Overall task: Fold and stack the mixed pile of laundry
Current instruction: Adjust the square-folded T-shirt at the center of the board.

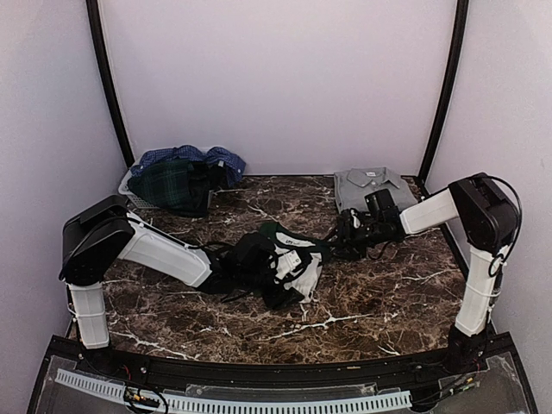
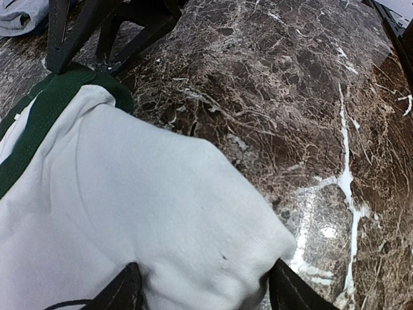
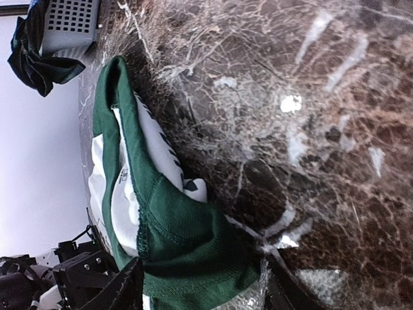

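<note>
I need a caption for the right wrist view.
Fingers apart around the green sleeve of a tee, on a marble table.

Top ext cam: high, at near edge, looks down-fwd over whole marble table (image 1: 388, 293). L wrist cam – v. close over white tee (image 2: 129, 213), facing right. R wrist cam – close, rolled sideways, facing left. All share tee + marble.

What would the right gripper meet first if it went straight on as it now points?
Most likely the green sleeve of the tee, which lies right ahead between the right gripper's open jaws.
</note>
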